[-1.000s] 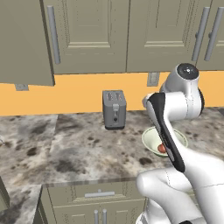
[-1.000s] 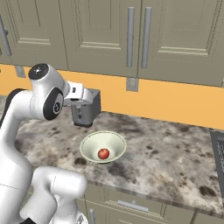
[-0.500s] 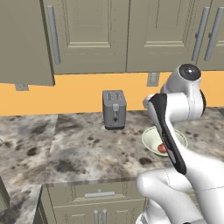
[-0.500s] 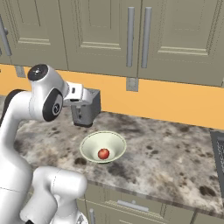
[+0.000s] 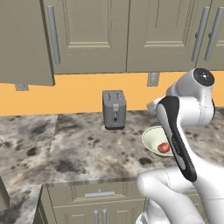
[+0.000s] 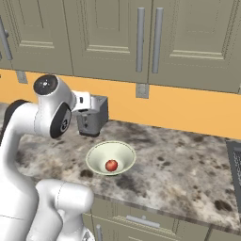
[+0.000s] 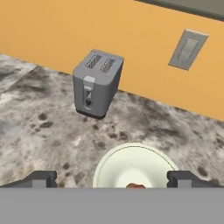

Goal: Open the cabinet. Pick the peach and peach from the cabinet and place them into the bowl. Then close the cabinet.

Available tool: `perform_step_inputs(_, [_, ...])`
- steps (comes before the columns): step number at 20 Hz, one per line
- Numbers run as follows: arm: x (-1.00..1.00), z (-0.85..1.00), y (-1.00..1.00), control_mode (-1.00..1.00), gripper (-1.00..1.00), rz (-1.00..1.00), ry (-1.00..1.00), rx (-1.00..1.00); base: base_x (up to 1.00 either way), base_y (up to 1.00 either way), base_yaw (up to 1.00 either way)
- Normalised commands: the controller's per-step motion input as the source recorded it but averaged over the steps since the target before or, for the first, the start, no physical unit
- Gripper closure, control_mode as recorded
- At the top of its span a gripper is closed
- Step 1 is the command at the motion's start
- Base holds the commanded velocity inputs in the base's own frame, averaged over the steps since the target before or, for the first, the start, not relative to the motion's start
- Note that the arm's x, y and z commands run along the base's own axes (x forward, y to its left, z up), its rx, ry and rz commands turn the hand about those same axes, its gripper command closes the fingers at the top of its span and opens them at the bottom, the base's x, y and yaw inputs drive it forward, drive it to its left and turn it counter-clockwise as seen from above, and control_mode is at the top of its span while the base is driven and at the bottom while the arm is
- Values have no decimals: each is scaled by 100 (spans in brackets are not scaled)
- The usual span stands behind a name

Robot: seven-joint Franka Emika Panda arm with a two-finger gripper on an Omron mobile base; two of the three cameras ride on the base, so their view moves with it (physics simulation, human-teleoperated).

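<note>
- Peach [image 6: 111,165], the reddish one, lies at the bottom of the bowl [image 6: 100,155], low and left of centre in the right base view; in the left base view the peach [image 5: 164,148] sits at middle right, partly behind the white arm.
- Bowl [image 7: 114,165] stands on the mottled worktop [image 6: 179,169], near the grey toaster [image 6: 93,116] but apart from it.
- Fingers [image 7: 41,178] are spread wide at the bottom of the hand view, one on each side of the bowl, holding nothing.
- Cabinet [image 5: 30,43] at the upper left of the left base view has one door swung open toward the camera.
- Orange wall [image 7: 140,52] behind the toaster carries a grey outlet plate [image 7: 187,49].
</note>
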Motion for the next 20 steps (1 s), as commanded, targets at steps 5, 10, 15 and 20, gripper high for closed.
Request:
perform_step_inputs(5, [0,0,0,-100,-100,1,0,0,0,0,0])
perform_step_inputs(10, [0,0,0,100,-100,0,0,0,-3,0,0])
perform_step_inputs(15, [0,0,0,100,-100,0,0,0,-17,1,2])
perform_step_inputs(20, [0,0,0,100,-100,0,0,0,-38,15,21])
